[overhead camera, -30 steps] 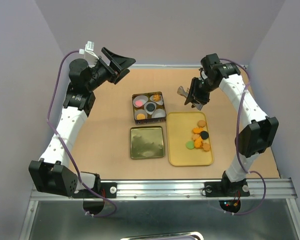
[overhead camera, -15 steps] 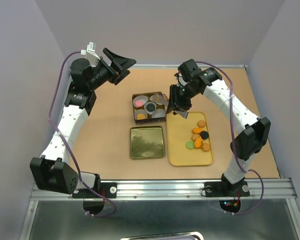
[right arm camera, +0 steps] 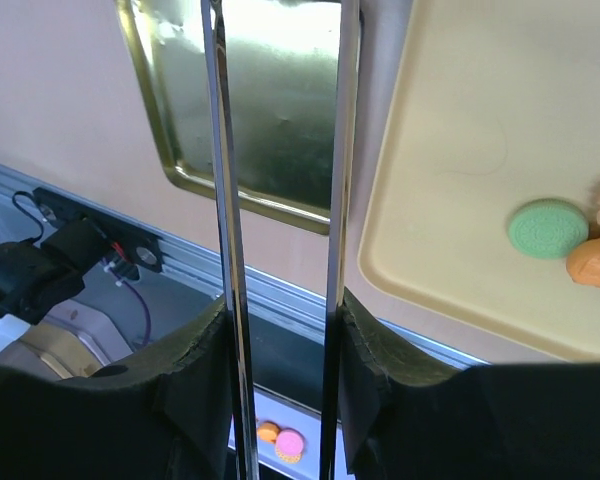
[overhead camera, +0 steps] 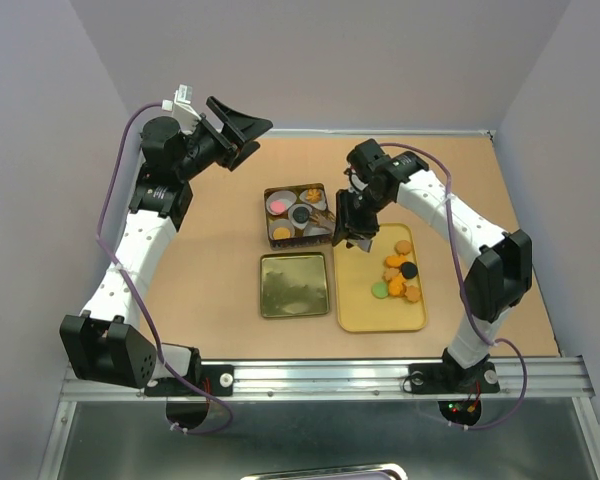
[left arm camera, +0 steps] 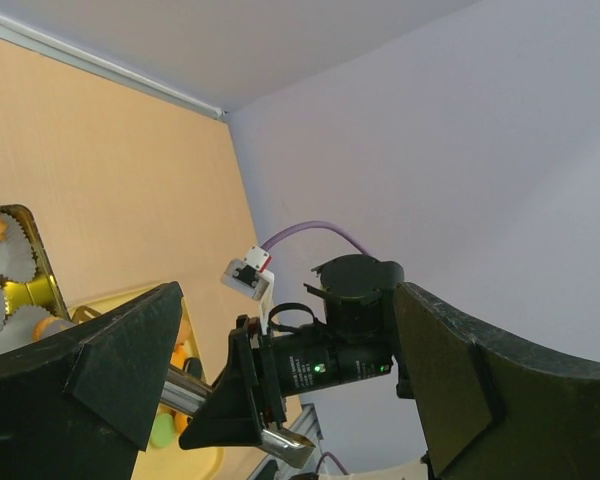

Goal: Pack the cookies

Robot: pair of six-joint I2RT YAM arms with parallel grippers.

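Right wrist view: tongs (right arm camera: 217, 150) run off the top edge, tips unseen; can't tell whether they carry anything.
At the tray's (overhead camera: 365, 300) far-left corner the right gripper (overhead camera: 348, 232) clamps them; left gripper (overhead camera: 242, 132) gapes wide, well left of the tray. Flat, round cookies (overhead camera: 400, 272) sit on the tray's right half, cluster running far-to-near.

Soft, even overhead light, with faint shadows on the tan surface (overhead camera: 210, 250). In the right wrist view the gold lid (right arm camera: 280, 90) glares at top, the tongs (right arm camera: 220, 200) gleam — the right end effector (right arm camera: 280, 350) blurs at bottom.
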